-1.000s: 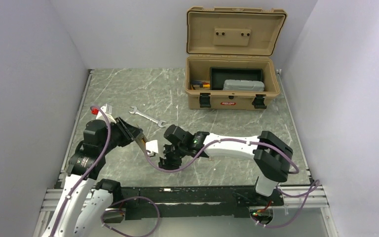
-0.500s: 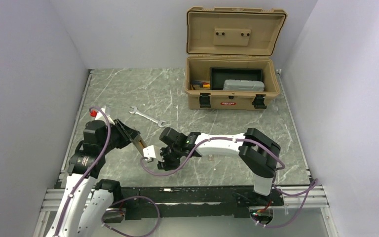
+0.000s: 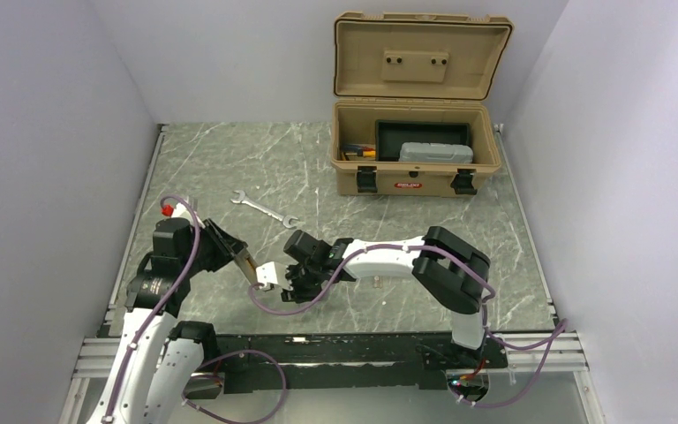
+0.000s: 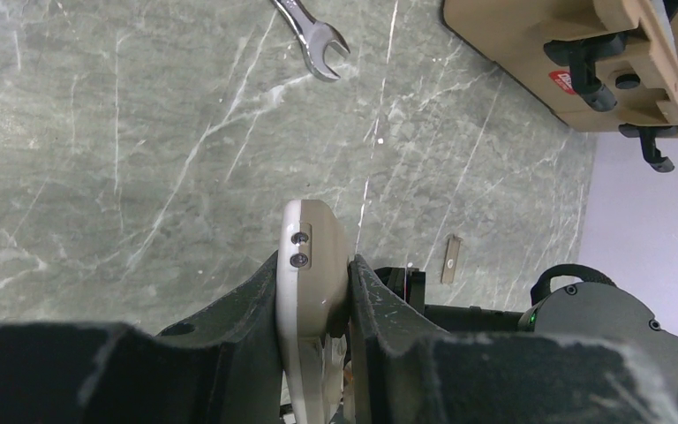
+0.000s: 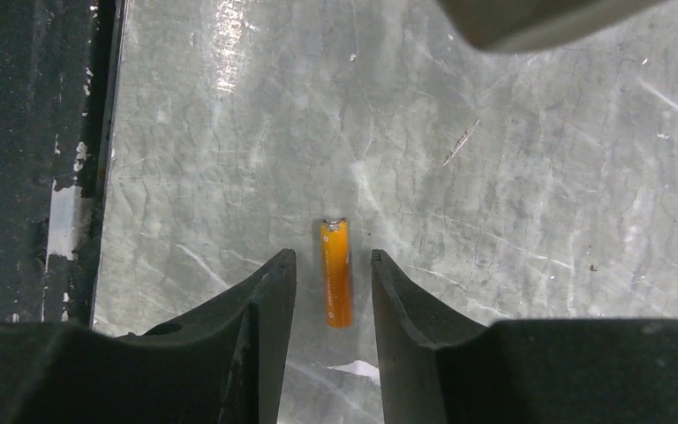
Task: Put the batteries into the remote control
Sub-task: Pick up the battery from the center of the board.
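My left gripper (image 3: 245,262) is shut on the remote control (image 3: 262,269), which it holds up on edge above the table's front left. In the left wrist view the remote control (image 4: 311,234) shows its grey-tan back and white rim, clamped between both fingers of the left gripper (image 4: 315,265). One orange battery (image 5: 335,274) lies flat on the marble. My right gripper (image 5: 332,258) is open and straddles the battery with a small gap at each side. From above, the right gripper (image 3: 290,276) sits just right of the remote and hides the battery.
An open tan toolbox (image 3: 415,172) stands at the back right. A silver wrench (image 3: 265,209) lies behind the grippers. A small flat tan strip (image 4: 448,259) rests on the marble. The black front rail (image 5: 26,177) runs close beside the right gripper.
The right arm has lowered its gripper to the table, and its jaws have narrowed around the battery. The left arm has shifted slightly, still gripping the remote.
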Robot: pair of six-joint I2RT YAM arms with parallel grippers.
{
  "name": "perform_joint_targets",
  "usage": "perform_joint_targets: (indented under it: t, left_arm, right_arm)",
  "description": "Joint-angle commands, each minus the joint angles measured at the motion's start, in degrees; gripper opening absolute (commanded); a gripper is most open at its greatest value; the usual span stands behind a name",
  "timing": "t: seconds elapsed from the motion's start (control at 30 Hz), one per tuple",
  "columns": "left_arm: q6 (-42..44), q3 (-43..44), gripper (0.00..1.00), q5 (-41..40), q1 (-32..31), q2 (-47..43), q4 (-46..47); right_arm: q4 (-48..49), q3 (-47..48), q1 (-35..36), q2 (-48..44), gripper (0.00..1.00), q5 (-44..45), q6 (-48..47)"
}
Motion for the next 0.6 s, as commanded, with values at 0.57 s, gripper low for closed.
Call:
perform_joint_targets:
  t: [0.57]
  left_arm:
    - [-0.7,0.1,0.00,-0.5,0.8,-0.5,1.3]
  right_arm:
    - [-1.9,-4.0,-0.5,-1.3,0.06,-3.2,3.7]
